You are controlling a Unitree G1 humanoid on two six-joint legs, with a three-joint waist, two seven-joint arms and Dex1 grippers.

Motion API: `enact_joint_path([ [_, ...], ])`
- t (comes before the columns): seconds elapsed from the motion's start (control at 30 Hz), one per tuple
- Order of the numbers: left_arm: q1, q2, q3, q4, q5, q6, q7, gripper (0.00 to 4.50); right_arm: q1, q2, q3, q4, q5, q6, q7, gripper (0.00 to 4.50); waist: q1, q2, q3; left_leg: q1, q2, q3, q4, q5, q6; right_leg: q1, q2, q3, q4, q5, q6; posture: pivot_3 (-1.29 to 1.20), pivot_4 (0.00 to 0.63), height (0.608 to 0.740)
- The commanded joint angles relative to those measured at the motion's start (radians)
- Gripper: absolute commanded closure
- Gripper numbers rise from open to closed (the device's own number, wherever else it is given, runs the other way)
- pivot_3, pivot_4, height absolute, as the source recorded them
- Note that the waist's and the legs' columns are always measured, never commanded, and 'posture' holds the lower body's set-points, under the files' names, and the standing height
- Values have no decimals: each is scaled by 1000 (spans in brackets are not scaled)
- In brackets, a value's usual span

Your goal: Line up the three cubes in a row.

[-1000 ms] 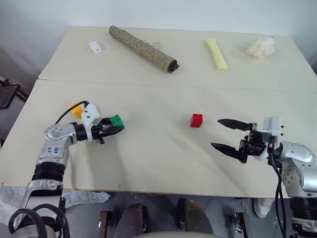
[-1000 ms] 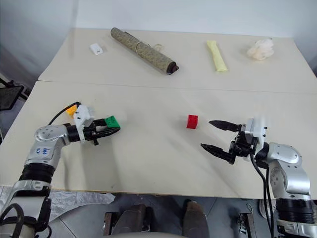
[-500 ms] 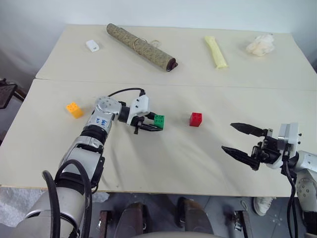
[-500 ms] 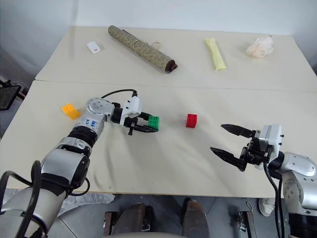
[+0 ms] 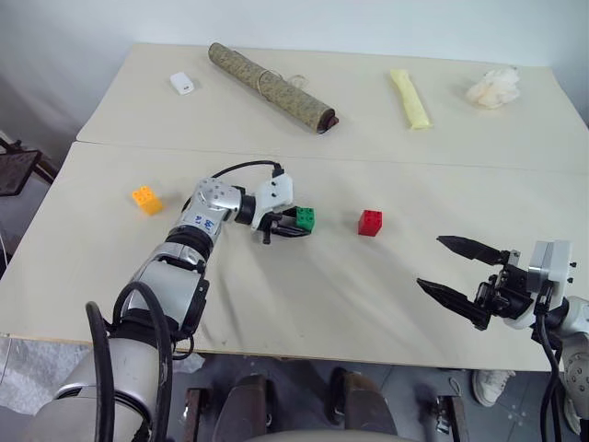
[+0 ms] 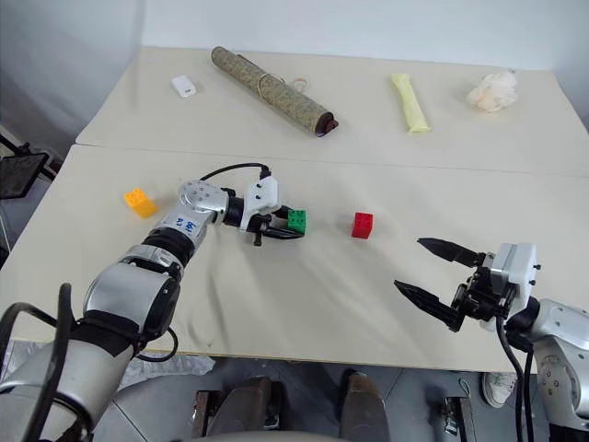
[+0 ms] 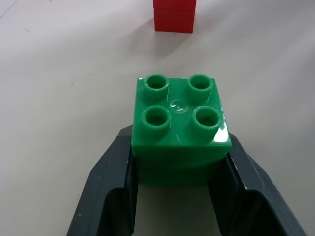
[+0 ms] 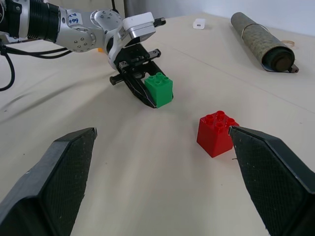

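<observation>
Left end effector (image 5: 299,221) flanking green cube (image 5: 305,217), red cube (image 5: 370,222) beside, right end effector (image 5: 463,278) spread wide

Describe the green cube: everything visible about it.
The green cube is a small toy block of glossy plastic with four round hollow studs on top in a two-by-two grid. It stands upright on the cream table, between the two black fingers of the left gripper, one along each side. Whether the pads press its sides or have just let go cannot be told. The red cube stands apart from it, just beyond on the side away from the gripper, with bare table between them.
</observation>
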State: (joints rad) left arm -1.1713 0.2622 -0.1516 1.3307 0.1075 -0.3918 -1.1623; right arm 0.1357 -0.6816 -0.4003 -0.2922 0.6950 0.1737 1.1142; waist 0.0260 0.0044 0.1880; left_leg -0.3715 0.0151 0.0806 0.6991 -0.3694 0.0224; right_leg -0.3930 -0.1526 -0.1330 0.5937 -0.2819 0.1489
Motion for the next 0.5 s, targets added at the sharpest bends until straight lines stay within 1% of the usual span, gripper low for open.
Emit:
enact_joint_path([
  [0.03,-25,3,36,-1,-7,2,-2,1467,11,10,-23,-44,20,-17,-7,0,-1,0,0,0,0,0,0,0,0,0,0,0,0,0,0,0,150,740],
  [0.1,-24,9,48,-2,-6,-3,9,962,16,15,-22,-46,19,-20,-9,0,0,0,0,0,0,0,0,0,0,0,0,0,0,0,0,0,150,740],
  [0.13,-23,12,53,-2,-6,-1,15,596,17,17,-21,-45,17,-21,-9,0,0,0,0,0,0,0,0,0,0,0,0,0,0,0,0,0,150,740],
  [0.17,-20,15,57,-2,-6,4,21,324,18,19,-19,-44,16,-23,-9,0,0,0,0,0,0,0,0,0,0,0,0,0,0,0,0,0,150,740],
  [0.2,-18,18,59,-2,-5,4,22,229,18,20,-18,-43,15,-23,-9,0,-1,0,0,0,0,0,0,0,0,0,0,0,0,0,0,0,150,740],
  [0.37,-10,31,93,-3,-17,17,42,229,2,26,-1,-33,7,-26,-7,0,-1,0,0,0,0,0,0,0,0,0,0,0,0,0,0,0,150,740],
  [0.5,2,65,163,-27,-81,-3,-63,229,-23,31,25,-23,5,-29,5,0,-3,0,0,0,0,0,0,0,0,0,0,0,0,0,0,0,150,740],
])
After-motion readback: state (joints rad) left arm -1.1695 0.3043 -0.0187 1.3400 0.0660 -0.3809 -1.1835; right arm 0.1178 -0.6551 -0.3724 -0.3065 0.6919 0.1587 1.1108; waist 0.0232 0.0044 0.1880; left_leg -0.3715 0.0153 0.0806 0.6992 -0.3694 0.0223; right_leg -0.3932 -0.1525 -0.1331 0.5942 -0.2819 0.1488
